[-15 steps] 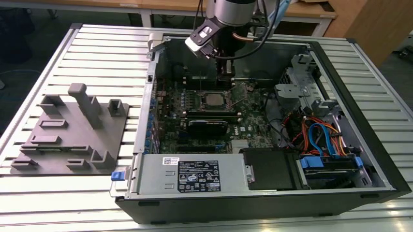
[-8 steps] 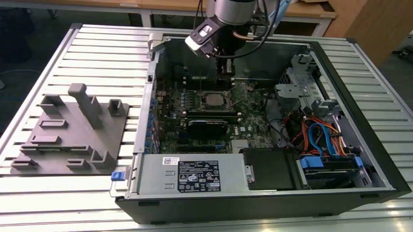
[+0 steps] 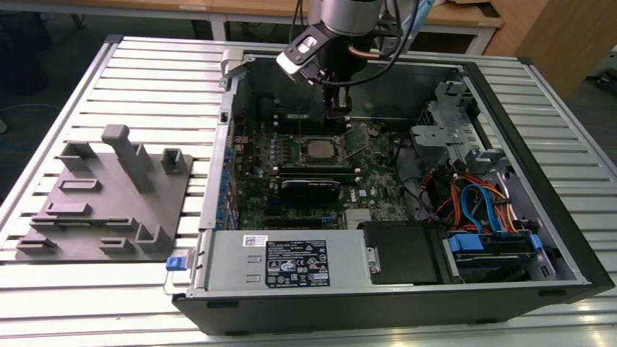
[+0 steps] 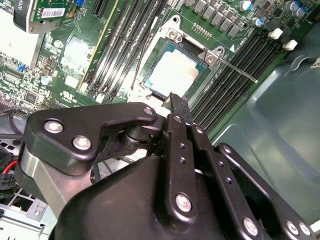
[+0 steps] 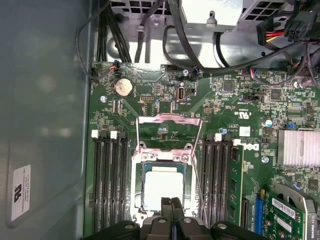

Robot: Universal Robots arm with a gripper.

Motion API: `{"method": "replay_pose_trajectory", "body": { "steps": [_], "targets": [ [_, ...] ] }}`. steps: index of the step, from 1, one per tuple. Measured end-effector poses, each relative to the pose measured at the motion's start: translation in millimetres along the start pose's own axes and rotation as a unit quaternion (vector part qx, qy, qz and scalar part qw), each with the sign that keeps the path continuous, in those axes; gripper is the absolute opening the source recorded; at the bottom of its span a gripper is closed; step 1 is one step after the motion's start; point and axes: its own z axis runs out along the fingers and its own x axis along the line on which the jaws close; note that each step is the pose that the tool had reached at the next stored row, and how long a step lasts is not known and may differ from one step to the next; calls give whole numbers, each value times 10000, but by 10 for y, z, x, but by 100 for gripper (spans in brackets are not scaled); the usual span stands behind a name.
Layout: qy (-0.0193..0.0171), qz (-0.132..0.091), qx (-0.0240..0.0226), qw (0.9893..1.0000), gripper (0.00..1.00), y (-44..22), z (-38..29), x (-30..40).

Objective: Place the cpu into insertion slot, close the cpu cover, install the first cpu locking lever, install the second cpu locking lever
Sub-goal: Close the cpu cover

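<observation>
The computer case (image 3: 386, 311) lay open on top, so there was free air above the cpu (image 5: 162, 187). The gripper (image 5: 171, 204), fingers pressed together, hung close over it. The cpu cover (image 5: 170, 120) was flipped open at one edge. Long black memory slots (image 5: 107, 185) ran along both sides. A thin lever (image 4: 241, 72) stuck out. Cables (image 3: 472, 201) and a metal cage (image 3: 443, 108) crowded the exterior view's right.

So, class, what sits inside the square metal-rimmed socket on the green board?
The flat square silver-topped cpu lies in the metal-rimmed insertion slot. The slot's floor beneath it is covered; the black gripper hides one edge.
</observation>
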Motion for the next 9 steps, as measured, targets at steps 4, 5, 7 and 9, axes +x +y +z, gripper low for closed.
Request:
{"method": "replay_pose_trajectory", "body": {
  "steps": [4, 5, 7, 9],
  "targets": [
    [0, 0, 0, 10000, 10, 0, -10, 0],
    [0, 0, 0, 10000, 10, 0, -12, 0],
    [0, -1, 0, 10000, 10, 2, -12, 0],
    [0, -1, 0, 10000, 10, 8, -12, -1]
  ]
}}
